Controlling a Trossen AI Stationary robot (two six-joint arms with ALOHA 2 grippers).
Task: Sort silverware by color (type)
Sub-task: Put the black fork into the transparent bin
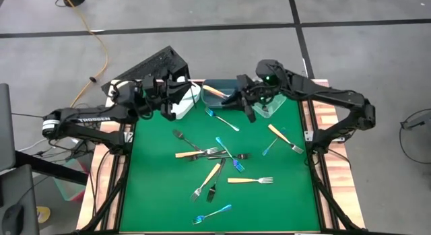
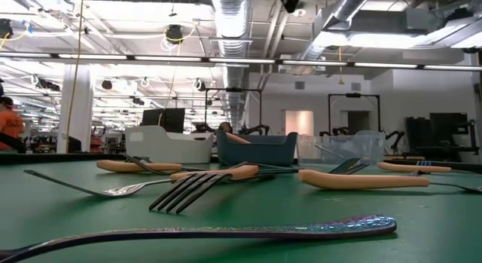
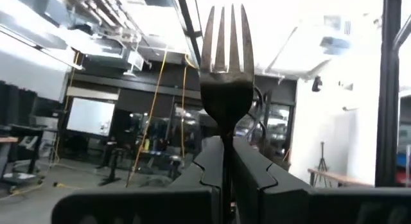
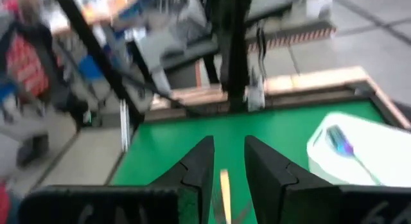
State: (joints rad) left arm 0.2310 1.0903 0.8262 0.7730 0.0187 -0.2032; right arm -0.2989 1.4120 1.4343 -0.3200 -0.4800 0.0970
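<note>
The high cam sits overhead and looks straight down, far enough back to take in the whole green mat, both arms and some grey floor around the table. The low cam sits right at mat level (so close the nearest fork handle fills the bottom), facing level across to the white bin and the room behind. The left wrist cam looks along its own fingers out into the room, tilted toward the ceiling. The right wrist cam angles down past its fingers onto the mat's far edge, which the high view shares.
</note>
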